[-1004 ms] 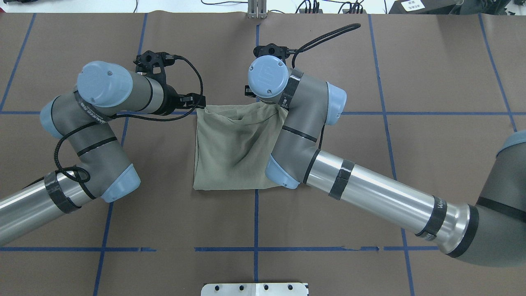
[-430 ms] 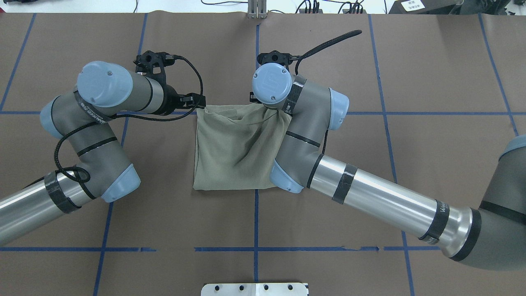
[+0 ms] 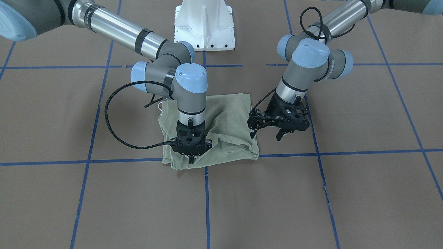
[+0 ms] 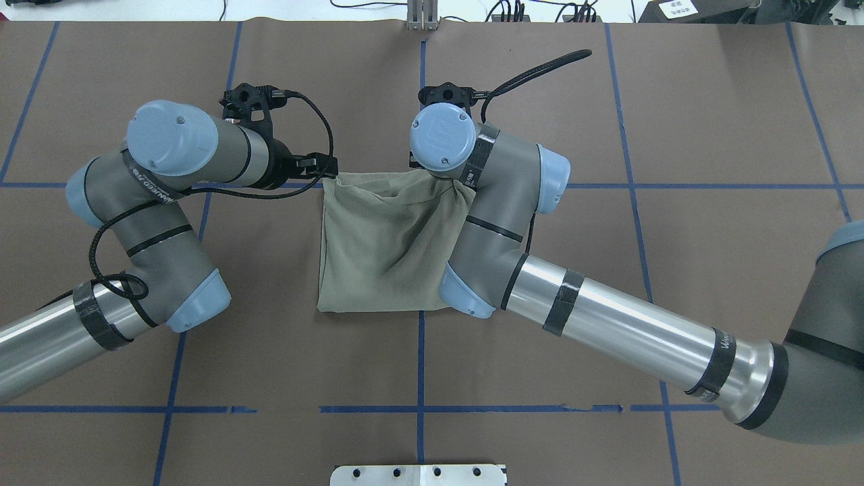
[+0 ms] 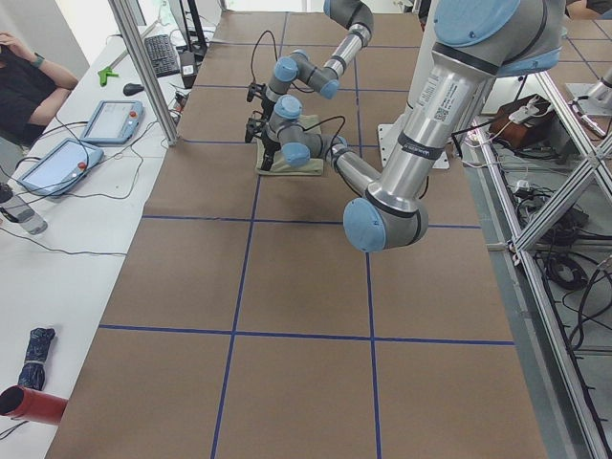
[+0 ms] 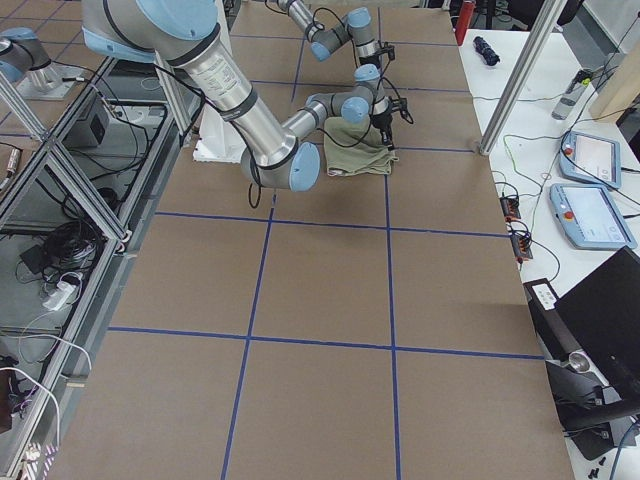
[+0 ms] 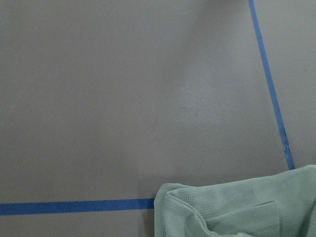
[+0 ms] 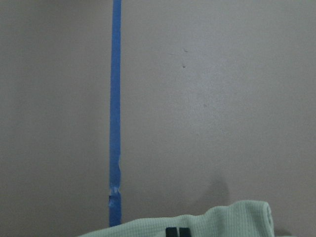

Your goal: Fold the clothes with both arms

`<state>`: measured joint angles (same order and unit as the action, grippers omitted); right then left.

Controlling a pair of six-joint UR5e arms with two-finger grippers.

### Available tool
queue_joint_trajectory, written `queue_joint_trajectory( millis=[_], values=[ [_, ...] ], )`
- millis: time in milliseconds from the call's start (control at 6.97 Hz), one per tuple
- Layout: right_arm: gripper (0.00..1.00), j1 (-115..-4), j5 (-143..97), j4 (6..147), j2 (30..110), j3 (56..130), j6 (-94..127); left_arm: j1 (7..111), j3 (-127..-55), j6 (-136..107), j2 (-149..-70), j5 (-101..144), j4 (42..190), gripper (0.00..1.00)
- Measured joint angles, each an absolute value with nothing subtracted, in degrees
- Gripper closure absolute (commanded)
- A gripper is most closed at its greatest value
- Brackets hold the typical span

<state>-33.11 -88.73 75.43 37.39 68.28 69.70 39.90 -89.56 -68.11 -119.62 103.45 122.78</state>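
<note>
Left gripper [image 3: 265, 135]: unmoved over the last second. It is parked just beside the far left corner of the olive knit shirt [image 4: 378, 250], jaws released and empty, clear of the cloth. Shirt: a folded, roughly square packet at the middle of the table [image 4: 607, 121]. Its near edge is flat and its far edge rumpled, with creases running up toward the far right corner. Right gripper [image 3: 191, 157]: points down at a slant on that far edge near the right corner, jaws clenched, apparently pinching a fold of the shirt. It drifted slightly right, then came back, and the creases shifted with it. Reading: the left side has let go and the right is settling its corner. This fold looks nearly laid, with the right-side release pending.
</note>
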Motion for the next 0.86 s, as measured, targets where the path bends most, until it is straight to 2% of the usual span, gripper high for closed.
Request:
queue_joint_trajectory(
  millis=[574, 717, 861],
  values=[
    [1.00, -35.50, -87.82, 76.02, 40.33, 68.69, 69.66, 39.90, -89.63, -68.14, -119.62, 103.45, 122.78, 0.00],
    [0.09, -35.58, -87.09, 76.02, 41.02, 68.74, 69.61, 39.90, -89.60, -68.12, -119.62, 103.45, 122.78, 0.00],
    [0.00, -35.52, -86.70, 75.99, 41.33, 68.78, 69.42, 39.90, -89.55, -68.10, -119.62, 103.43, 122.78, 0.00]
  ],
)
